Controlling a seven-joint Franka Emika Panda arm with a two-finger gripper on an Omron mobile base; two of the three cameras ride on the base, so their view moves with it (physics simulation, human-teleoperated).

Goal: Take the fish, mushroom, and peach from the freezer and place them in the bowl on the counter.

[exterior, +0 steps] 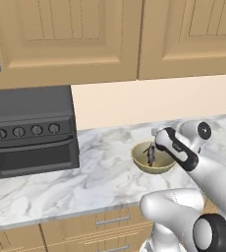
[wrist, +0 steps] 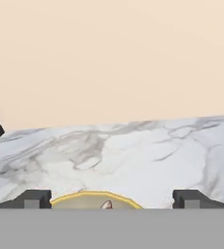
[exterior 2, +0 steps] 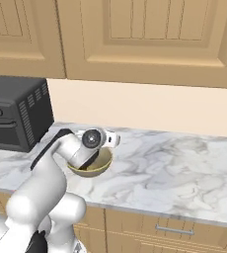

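- You're looking at the gripper (wrist: 111,198) hanging over the olive-yellow bowl (exterior: 140,165), jaws spread wide w/ nothing between them; in the hand view the two dark fingertips (wrist: 33,198) sit far apart at lower left & lower right of the frame.
- Hand view, bottom centre: the bowl's far rim (wrist: 95,196) curves between the tips, w/ a small pale-reddish speck just inside it; too small for you to say what it is.
- Left base view, right of centre: the fish (exterior: 151,154), slender & dark grey-purplish, stands steeply tilted inside the bowl, one end poking above the rim.
- Same view: the arm's dark-banded wrist (exterior: 176,147) crosses just right of the fish, covering the bowl's right side.
- Right base view, left of centre: the bowl (exterior 2: 99,167) shows partly behind the arm's round joint; its inside looks olive-yellow, and you can't make out the contents from this side.
- The bowl rests on the white-grey veined marble counter (exterior: 61,187), about midway between the front edge and the wall, over tan drawers w/ metal handles (exterior: 113,220).
- Left base view, left side: a dark toaster oven (exterior: 32,130) w/ four knobs stands on the counter, well apart from the bowl.
- Top of both base views: tan wall cabinets (exterior 2: 150,34), beige wall beneath.
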